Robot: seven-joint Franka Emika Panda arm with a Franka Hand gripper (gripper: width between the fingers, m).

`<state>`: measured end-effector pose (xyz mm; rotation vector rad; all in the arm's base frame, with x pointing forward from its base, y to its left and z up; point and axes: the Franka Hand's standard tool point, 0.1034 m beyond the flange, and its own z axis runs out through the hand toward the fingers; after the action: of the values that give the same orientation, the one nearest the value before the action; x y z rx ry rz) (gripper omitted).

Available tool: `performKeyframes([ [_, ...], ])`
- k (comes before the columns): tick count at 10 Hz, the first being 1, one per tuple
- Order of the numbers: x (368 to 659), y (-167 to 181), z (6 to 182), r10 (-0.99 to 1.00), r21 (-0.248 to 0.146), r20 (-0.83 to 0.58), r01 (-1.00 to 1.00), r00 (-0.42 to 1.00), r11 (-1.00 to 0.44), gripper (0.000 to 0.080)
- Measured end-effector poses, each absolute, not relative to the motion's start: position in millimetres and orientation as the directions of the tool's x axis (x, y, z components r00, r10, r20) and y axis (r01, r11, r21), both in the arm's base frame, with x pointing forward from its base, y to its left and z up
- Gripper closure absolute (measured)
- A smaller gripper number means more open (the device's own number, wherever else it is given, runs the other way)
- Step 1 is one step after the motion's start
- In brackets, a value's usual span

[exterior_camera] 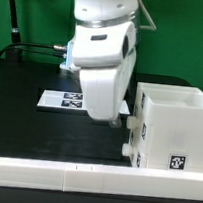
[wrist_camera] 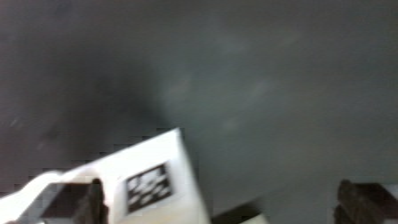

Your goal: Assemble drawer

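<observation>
The white drawer casing [exterior_camera: 172, 131] stands at the exterior view's right, its top side open, with black-and-white tags on its front. Two small round bumps that look like knobs [exterior_camera: 129, 148] stick out of the side facing the arm. My gripper [exterior_camera: 110, 116] hangs low over the table just beside that side. In the wrist view my two fingers [wrist_camera: 71, 203] stand wide apart, so the gripper [wrist_camera: 221, 208] is open. A white tagged corner of a drawer part [wrist_camera: 151, 183] lies between them, close to one finger. I cannot tell whether it touches that finger.
The marker board [exterior_camera: 57, 99] lies flat on the black table behind the arm, at the exterior view's left. Long low white border blocks [exterior_camera: 52, 175] run along the front edge. A black cable [exterior_camera: 34, 49] runs at the back left.
</observation>
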<state>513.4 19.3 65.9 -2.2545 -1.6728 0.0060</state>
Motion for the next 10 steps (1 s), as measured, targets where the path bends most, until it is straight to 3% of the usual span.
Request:
performKeyframes([
  [5, 436.3, 10.8, 96.9, 0.913, -0.276, 0.099, 0.892, 0.397, -0.358, 0.0151],
  [10, 432.5, 9.7, 93.3, 0.908, -0.281, 0.094, 0.886, 0.408, -0.369, 0.0151],
])
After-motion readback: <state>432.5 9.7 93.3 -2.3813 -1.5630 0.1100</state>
